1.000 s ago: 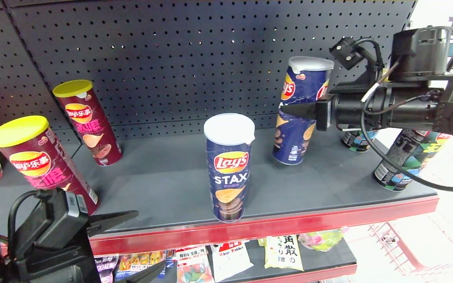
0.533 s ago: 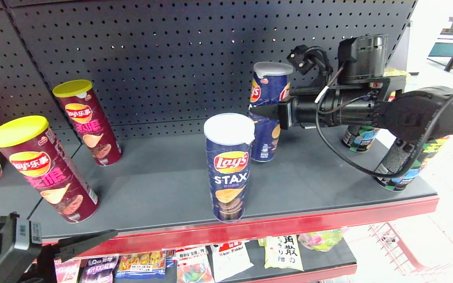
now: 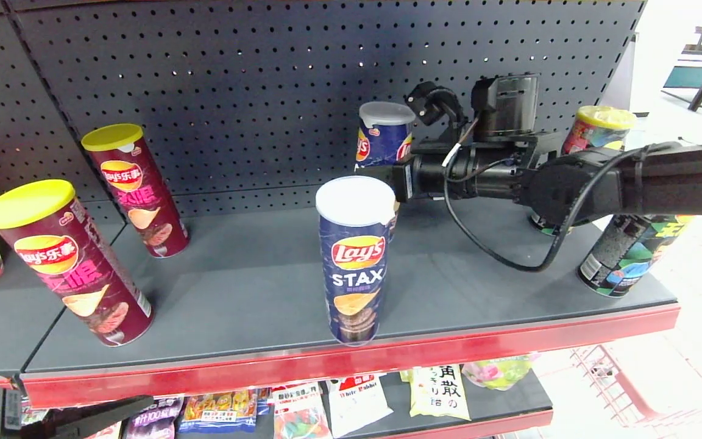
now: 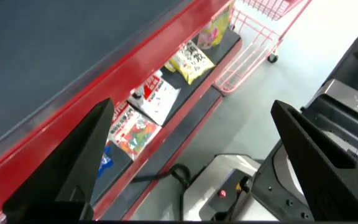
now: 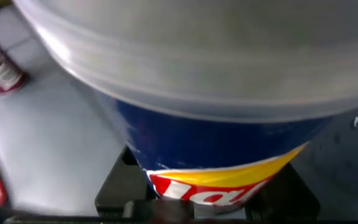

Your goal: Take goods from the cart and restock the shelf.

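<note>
In the head view the right tool [image 3: 382,174] reaches in from the right of the frame and is clamped around the middle of a blue can [image 3: 383,133] standing upright at centre frame, close to the pegboard back [image 3: 253,91] of the shelf [image 3: 235,286]. The can's lower part is hidden behind a second blue can [image 3: 356,262] that stands at the shelf's front edge, so whether the held one touches the shelf cannot be told. The right wrist view adds the close detail: the held can [image 5: 229,155] carries a translucent greyish lid above a dark blue wall with a red and yellow emblem, and the tool's [image 5: 210,202] dark fingers [image 5: 120,186] press against both of its sides. The left tool [image 3: 92,411] sits low in the bottom left corner of the head view. The left wrist view shows its [image 4: 191,158] two fingers spread wide with nothing between them, and beyond them the lower shelf [image 4: 210,93] with snack packets [image 4: 154,102] and the pink wire cart [image 4: 253,50]. Two maroon cans [image 3: 64,262] with yellow lids stand at the left of the shelf.
</note>
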